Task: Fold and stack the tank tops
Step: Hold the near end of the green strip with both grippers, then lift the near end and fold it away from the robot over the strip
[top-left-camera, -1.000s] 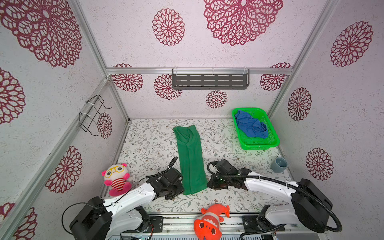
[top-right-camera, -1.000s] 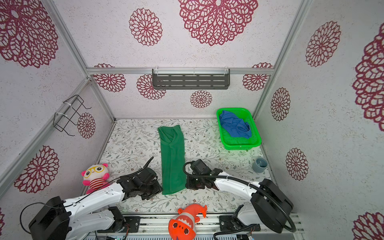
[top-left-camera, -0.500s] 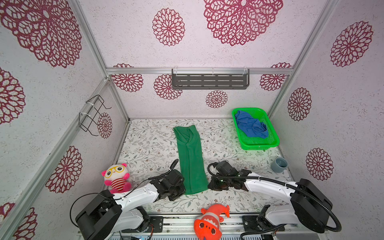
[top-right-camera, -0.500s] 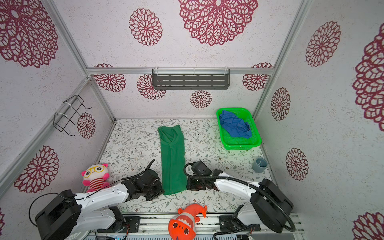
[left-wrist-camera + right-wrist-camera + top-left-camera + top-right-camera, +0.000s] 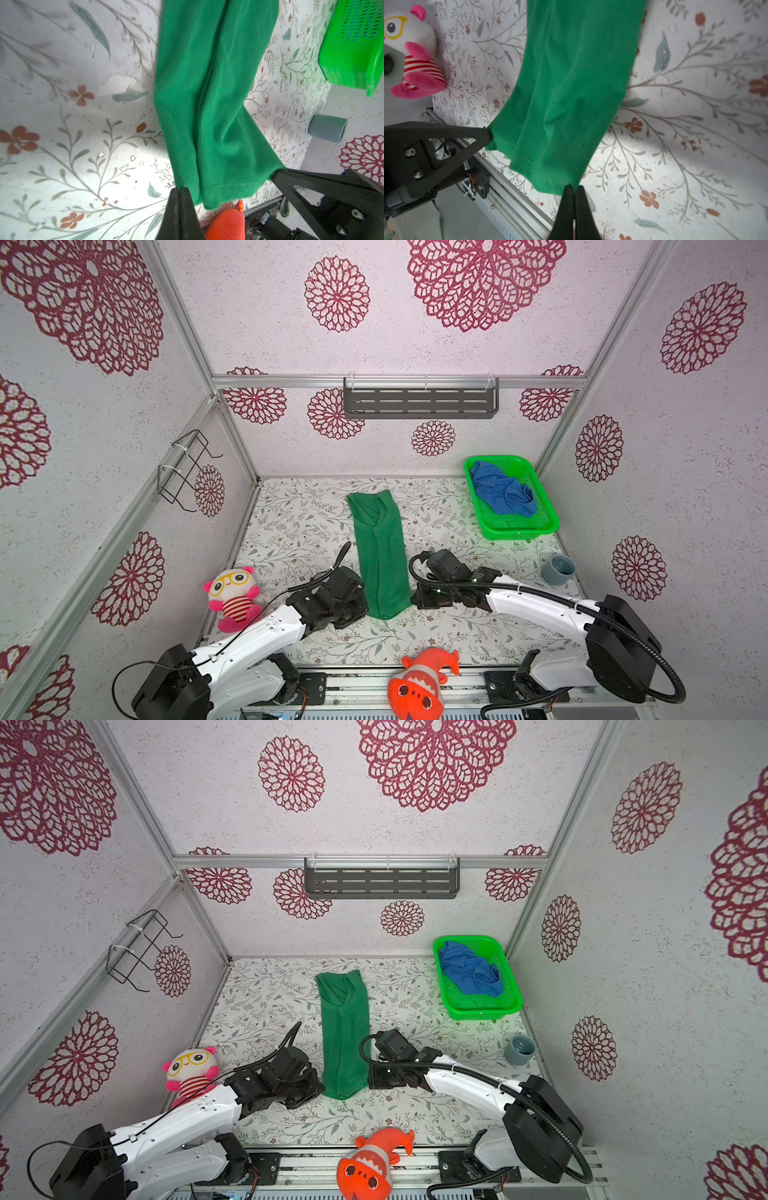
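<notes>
At the near edge, an orange shark plush is seen lying across the front rail. Just beyond it, the near hem of the dark green tank top is pinched at both corners. The left gripper is clamped on the left corner and the right gripper on the right corner, each with its jaws pressed together on the cloth. The shirt is laid on the floral table as a long narrow strip, folded lengthwise, with its straps pointed toward the back wall. A pink plush doll with yellow glasses is set beside the left arm, and a grey cup is stood at the right. Farther back on the right, the royal blue tank top is bunched inside the bright green mesh basket. A grey slotted shelf is mounted on the back wall.
</notes>
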